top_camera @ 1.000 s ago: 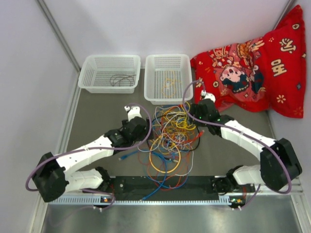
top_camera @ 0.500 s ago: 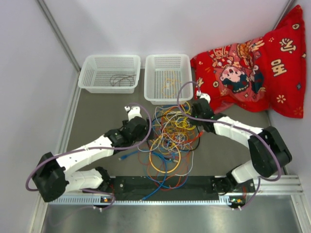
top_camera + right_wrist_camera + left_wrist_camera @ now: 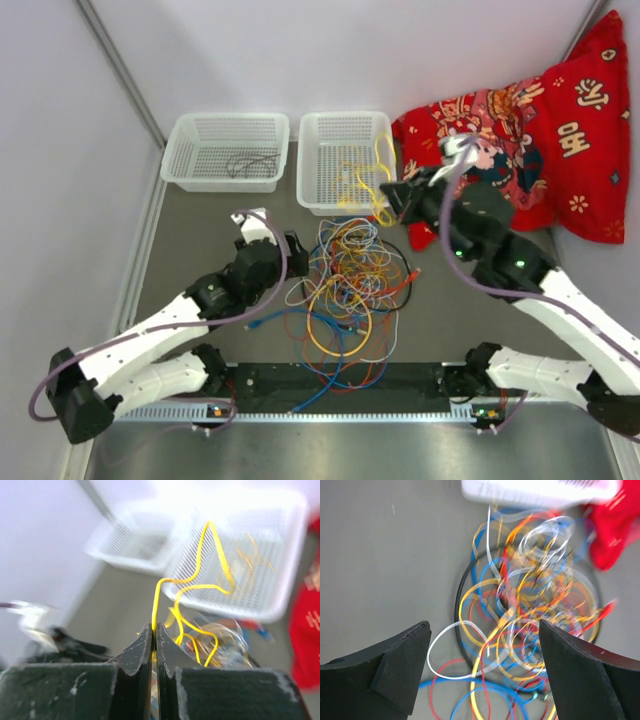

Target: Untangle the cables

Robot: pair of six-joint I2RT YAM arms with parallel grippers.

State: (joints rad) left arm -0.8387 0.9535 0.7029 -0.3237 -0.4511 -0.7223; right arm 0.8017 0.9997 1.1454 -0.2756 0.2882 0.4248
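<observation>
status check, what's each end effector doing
Right end effector shut on yellow cable, beside the right basket. Left end effector open above the pile. Pile tangled.

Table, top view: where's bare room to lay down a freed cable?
Bare table lies left of the cable pile, between the left basket and the left arm. A smaller strip lies right of the pile, before the red cushion. The centre, from the right basket to the near rail, is crowded.
</observation>
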